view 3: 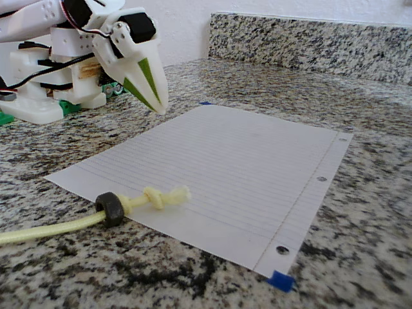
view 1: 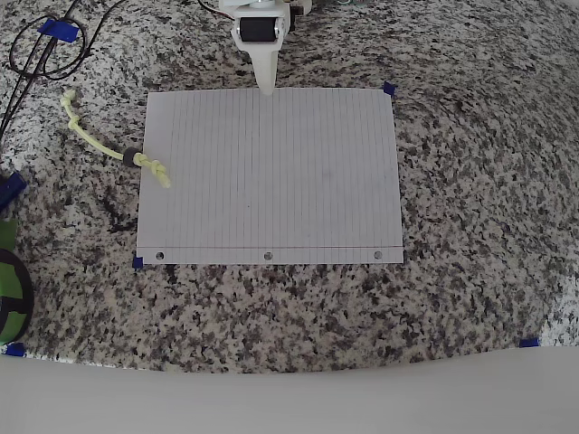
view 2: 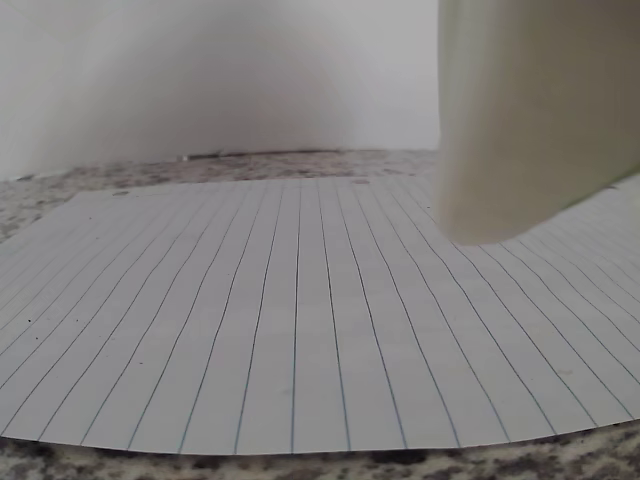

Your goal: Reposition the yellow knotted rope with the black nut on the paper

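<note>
The white lined paper (view 1: 271,172) lies flat on the granite counter, its punched holes along the near edge in the overhead view. The yellow knotted rope (view 1: 95,140) lies left of it, mostly on the granite. Its black nut (view 1: 134,158) sits just off the paper's left edge, and one knotted end (view 1: 161,172) rests over that edge. In the fixed view the nut (view 3: 111,208) and knot (view 3: 164,198) are along the sheet's near left edge. My gripper (view 1: 267,86) hangs shut and empty above the paper's far edge, well away from the rope. One pale finger (view 2: 530,120) looms over the sheet (view 2: 300,330).
Black looped cables (view 1: 45,50) lie at the upper left. A green and black object (view 1: 9,289) sits at the left edge. Blue tape bits (view 1: 390,89) mark the paper's corners. A granite backsplash (view 3: 309,42) rises behind, and the arm's base (view 3: 38,96) stands beside the sheet.
</note>
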Tool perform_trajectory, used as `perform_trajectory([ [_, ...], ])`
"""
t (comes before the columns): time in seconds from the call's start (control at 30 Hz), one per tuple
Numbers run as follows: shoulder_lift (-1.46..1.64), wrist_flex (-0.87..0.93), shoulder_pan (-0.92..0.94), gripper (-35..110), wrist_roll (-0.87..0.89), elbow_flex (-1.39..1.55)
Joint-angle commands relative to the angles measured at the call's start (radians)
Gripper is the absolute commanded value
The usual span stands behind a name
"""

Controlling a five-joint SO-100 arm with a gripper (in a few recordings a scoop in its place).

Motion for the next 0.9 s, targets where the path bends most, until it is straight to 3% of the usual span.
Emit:
perform_trajectory([
  [0.0,0.005,-0.014,-0.005,0,-0.006,0.023],
  [0.5,-0.034,-0.155,0.081,0,0.003,-0.106],
  [0.87,-0.416,-0.319,0.14,0,0.003,-0.345],
])
